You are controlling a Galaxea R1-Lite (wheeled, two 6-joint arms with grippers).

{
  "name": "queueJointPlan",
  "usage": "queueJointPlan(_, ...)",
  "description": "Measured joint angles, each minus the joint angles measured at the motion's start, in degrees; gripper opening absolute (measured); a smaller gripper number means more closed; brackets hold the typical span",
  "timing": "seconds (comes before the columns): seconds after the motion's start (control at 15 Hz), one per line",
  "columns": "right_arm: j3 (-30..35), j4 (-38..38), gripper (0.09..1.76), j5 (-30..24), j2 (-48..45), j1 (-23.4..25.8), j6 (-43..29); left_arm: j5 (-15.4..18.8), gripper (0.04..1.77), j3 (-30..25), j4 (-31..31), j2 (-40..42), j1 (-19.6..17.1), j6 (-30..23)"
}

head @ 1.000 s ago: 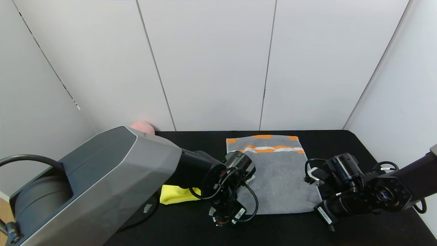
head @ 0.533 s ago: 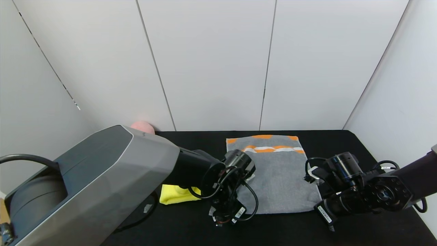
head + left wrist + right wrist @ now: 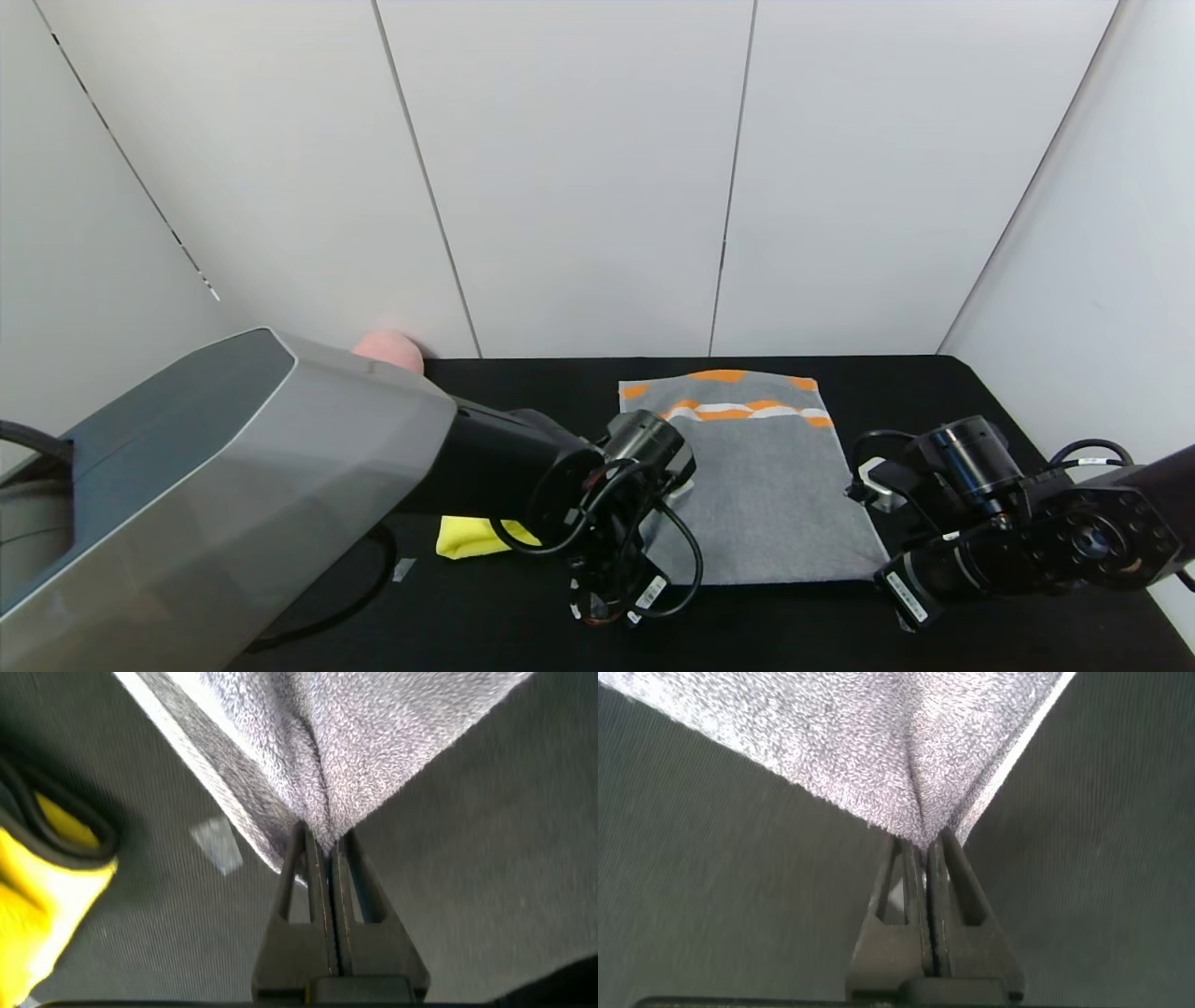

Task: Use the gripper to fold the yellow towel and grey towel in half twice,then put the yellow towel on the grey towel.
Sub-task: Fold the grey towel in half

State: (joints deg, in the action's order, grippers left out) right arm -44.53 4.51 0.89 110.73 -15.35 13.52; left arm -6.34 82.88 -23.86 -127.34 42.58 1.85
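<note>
Left pincer [image 3: 325,845] and right pincer [image 3: 924,845] each clamped a near corner of the grey towel [image 3: 756,476], spread on the black table [image 3: 523,392]. Yellow towel [image 3: 471,539] lay bunched beside it, leftward.

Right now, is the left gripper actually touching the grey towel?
Touching. The left wrist view shows the left gripper with its jaws shut on a pinched corner of the grey towel, the fabric bunching between them.

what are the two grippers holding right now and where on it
Both hold the grey towel: the left gripper pinches its near left corner, the right gripper its near right corner.
</note>
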Motion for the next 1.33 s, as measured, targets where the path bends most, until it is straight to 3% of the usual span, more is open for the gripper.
queueJointPlan(0.8, 6.8, -10.6, 0.14, -2.6, -14.8, -0.8, 0.4, -1.0, 0.11, -14.6, 0.1, 12.4, 6.5, -6.8)
queueJointPlan(1.0, 5.4, -10.6, 0.14, -2.4, -16.8, -0.8, 0.0, -2.9, 0.11, -13.6, 0.1, 13.8, 6.3, -8.8)
queueJointPlan(1.33, -2.0, -10.5, 0.14, -2.1, -16.5, -0.5, -4.4, -5.6, 0.11, -5.8, -0.2, 13.9, 4.0, -11.1)
